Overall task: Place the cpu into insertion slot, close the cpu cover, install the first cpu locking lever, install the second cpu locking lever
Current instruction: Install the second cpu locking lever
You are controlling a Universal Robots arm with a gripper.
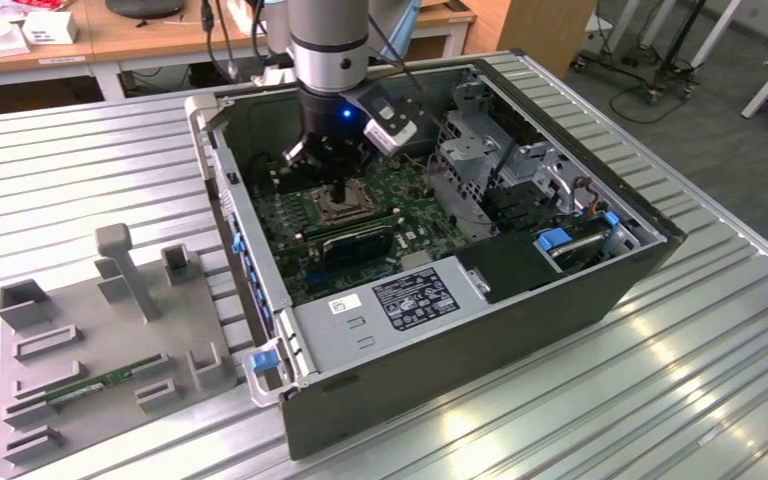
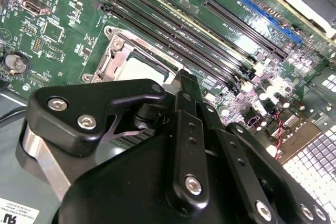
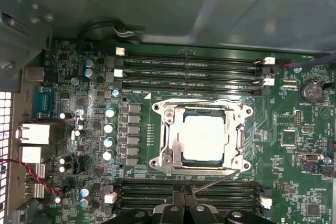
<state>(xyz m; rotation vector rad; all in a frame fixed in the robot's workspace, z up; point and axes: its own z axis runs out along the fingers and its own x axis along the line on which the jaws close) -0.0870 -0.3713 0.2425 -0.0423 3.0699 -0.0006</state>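
Observation:
In the first wrist view the cpu (image 3: 205,137) lies flat in the insertion slot (image 3: 157,109) on the green motherboard. The silvery cpu cover (image 3: 170,129) is down over it, framing the chip. One thin wire locking lever (image 3: 194,102) runs along the far side of the socket. A second lever (image 3: 218,180) slants away from the socket's near side, its free end close to my gripper (image 3: 184,196). The gripper looks shut, with nothing seen between its fingers. In the second wrist view its fingertips (image 2: 187,80) hang beside the cpu (image 2: 142,69). In the exterior view the gripper (image 1: 344,192) reaches down into the open case.
Long black memory slots (image 3: 189,69) flank the socket on both sides. The case walls (image 1: 217,170), a drive cage (image 1: 491,150) and a grey metal box (image 1: 384,300) enclose the board. At the exterior view's left a grey fixture (image 1: 37,400) holds a green memory stick (image 1: 97,385).

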